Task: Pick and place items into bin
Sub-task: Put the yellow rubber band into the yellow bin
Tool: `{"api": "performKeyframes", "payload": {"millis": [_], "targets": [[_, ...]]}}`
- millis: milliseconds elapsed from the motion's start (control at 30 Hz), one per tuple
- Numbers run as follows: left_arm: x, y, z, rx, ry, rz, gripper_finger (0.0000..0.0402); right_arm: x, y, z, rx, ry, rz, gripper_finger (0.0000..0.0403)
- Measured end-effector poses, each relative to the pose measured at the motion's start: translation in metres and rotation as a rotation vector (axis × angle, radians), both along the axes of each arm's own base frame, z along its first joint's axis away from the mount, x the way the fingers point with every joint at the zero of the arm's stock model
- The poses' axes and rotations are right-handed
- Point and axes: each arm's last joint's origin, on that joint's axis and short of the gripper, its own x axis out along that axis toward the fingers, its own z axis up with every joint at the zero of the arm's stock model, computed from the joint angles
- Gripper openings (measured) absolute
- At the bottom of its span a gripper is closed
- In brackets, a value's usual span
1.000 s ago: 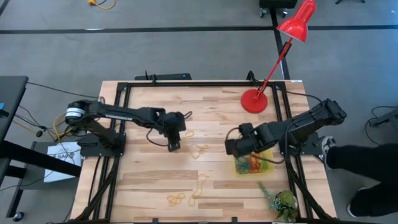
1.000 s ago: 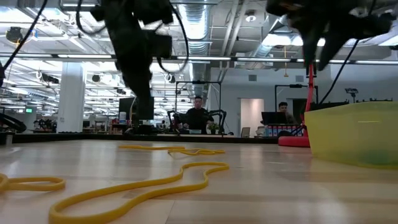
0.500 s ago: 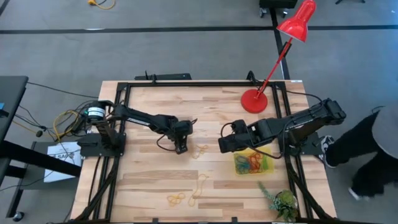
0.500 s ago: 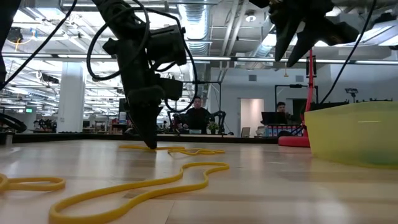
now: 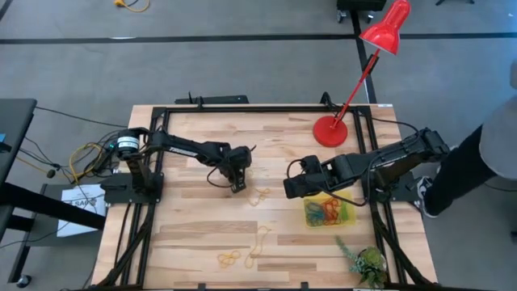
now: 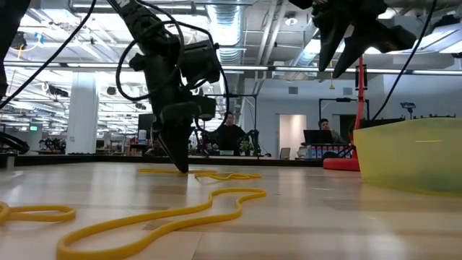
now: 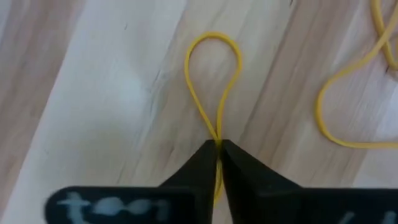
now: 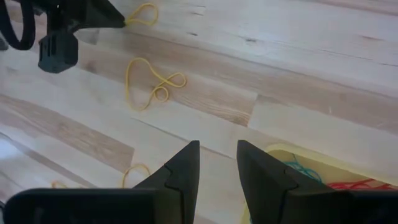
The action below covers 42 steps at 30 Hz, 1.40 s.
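Left gripper down at the board, centre of the high view, fingertips pinched together on a yellow band. Nearly closed, only the band's two strands between the tips. Loop runs straight out ahead of the fingers, long axis in line with the gripper's own axis, rounded end farthest from the tips; most of the loop lying flat on the wooden table. Low view shows the same gripper tip-down, touching or just off the surface, hard to say which at that angle.

Second yellow band just right of the pinch point in the high view, apart from the held one. More yellow loops at lower centre, well apart.

Bin at centre right of the high view, coloured bands already inside. Lies to the right of the left gripper, with the right gripper between the two, just beside the bin's upper left corner. Right gripper empty, fingers a narrow gap apart, hovering above the bin's edge.

Judgement: carry to the bin runs rightward across the right arm's position; band will dangle once lifted.
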Motion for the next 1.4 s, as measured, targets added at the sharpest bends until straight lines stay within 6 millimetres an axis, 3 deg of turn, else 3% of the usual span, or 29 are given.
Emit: {"api": "performKeyframes", "payload": {"millis": [167,300,433,533,800,1067,1400], "targets": [[-0.004,0.000,0.028,0.002,-0.069,0.001,0.0003,0.001,-0.001,0.000,-0.026,-0.011,-0.003,0.0102],[-0.001,0.008,0.091,-0.031,-0.312,0.010,0.0001,0.006,-0.001,0.003,-0.088,-0.073,0.039,0.0102],[-0.010,0.011,0.126,-0.063,-0.415,0.005,0.0000,0.018,-0.002,0.010,-0.189,-0.203,0.077,0.0102],[-0.014,0.010,0.164,-0.085,-0.557,-0.006,0.0000,0.029,-0.008,0.017,-0.249,-0.304,0.098,0.0102],[-0.020,0.003,0.221,-0.107,-0.761,-0.053,0.0000,0.056,-0.035,0.045,-0.398,-0.593,0.164,0.0102],[-0.020,-0.001,0.234,-0.103,-0.790,-0.069,0.0000,0.065,-0.053,0.058,-0.441,-0.717,0.179,0.0102],[-0.020,-0.001,0.234,-0.076,-0.788,-0.057,0.0000,0.065,-0.053,0.058,-0.426,-0.718,0.196,0.0102]]}}
